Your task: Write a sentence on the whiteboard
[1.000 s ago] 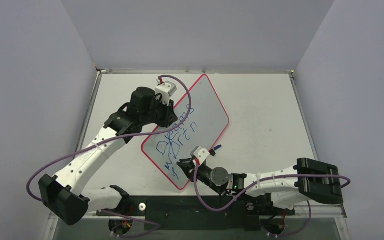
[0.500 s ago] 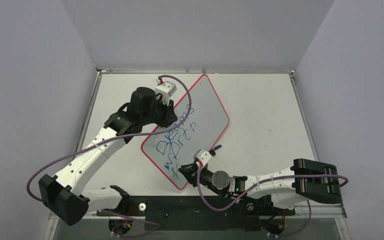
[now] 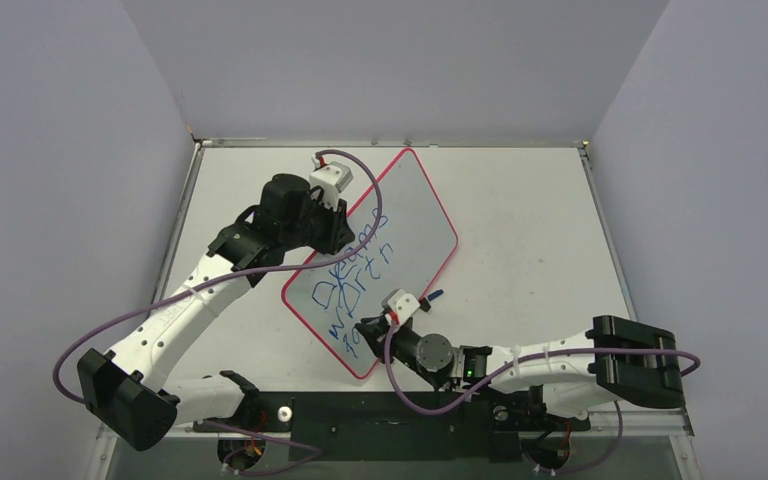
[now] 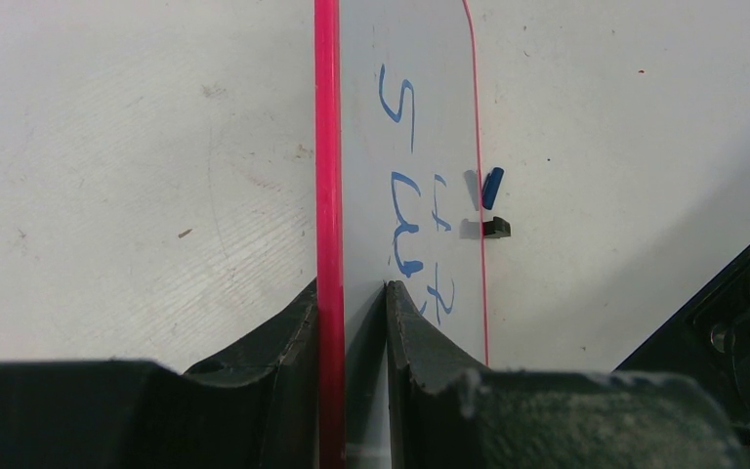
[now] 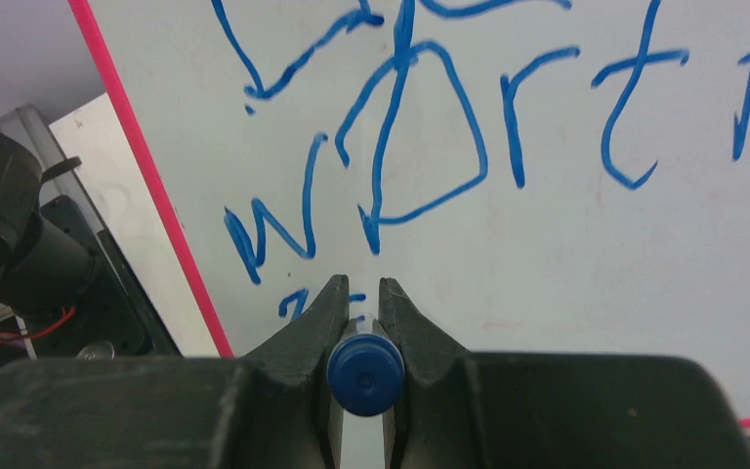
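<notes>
marker [image 5: 364, 376], blue, sits pinched between the nearly closed fingers of the right gripper [image 5: 356, 293]. its round back end faces the wrist camera and its tip is hidden down at the board [image 5: 566, 254]. only this view shows that grip; from above, the right gripper [image 3: 365, 328] merely covers the board's near corner. the left wrist view alone shows the left gripper [image 4: 350, 288] narrowed onto the board's red-pink rim, a finger on either side. it also shows a small blue piece [image 4: 491, 188] and a black clip [image 4: 495, 228] at the opposite edge. the sentence [image 3: 355, 280] runs in three uneven blue lines. the first starts with a looping "d", the second reads roughly "worth", and the third is a few unreadable strokes beside the marker. the board, white with rounded corners, lies skewed on the table [image 3: 520, 230], left of centre, between the arms.
</notes>
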{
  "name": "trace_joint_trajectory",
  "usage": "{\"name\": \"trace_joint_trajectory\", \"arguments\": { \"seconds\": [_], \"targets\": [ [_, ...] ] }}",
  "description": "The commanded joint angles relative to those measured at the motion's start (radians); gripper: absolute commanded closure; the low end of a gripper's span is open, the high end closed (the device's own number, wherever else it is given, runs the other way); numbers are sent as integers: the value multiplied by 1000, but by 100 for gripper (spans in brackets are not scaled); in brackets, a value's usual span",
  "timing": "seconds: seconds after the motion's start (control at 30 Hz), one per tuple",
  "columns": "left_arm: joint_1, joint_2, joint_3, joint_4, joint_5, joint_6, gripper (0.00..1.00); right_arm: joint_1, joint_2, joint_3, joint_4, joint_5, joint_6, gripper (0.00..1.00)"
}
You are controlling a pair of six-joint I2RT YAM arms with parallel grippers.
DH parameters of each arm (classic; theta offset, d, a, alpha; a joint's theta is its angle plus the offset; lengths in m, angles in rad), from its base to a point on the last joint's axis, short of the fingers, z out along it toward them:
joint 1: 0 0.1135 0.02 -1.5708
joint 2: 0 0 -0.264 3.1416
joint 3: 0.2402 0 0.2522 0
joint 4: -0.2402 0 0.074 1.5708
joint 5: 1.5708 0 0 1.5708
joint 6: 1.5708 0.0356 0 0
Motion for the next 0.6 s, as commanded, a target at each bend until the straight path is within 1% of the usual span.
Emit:
{"name": "trace_joint_trajectory", "arguments": {
  "seconds": [0.0,0.17,0.3,0.57],
  "targets": [
    [5,-30,10,111,-88,92,100,-27,16,78,-28,31,-50,100],
    [5,-31,10,111,-88,92,100,-28,23,121,-49,26,-73,100],
    [4,-31,11,110,-88,92,100,-22,14,123,-64,16,-68,100],
    [5,-33,12,111,-89,92,100,2,-85,56,-96,54,-18,100]
  ]
}}
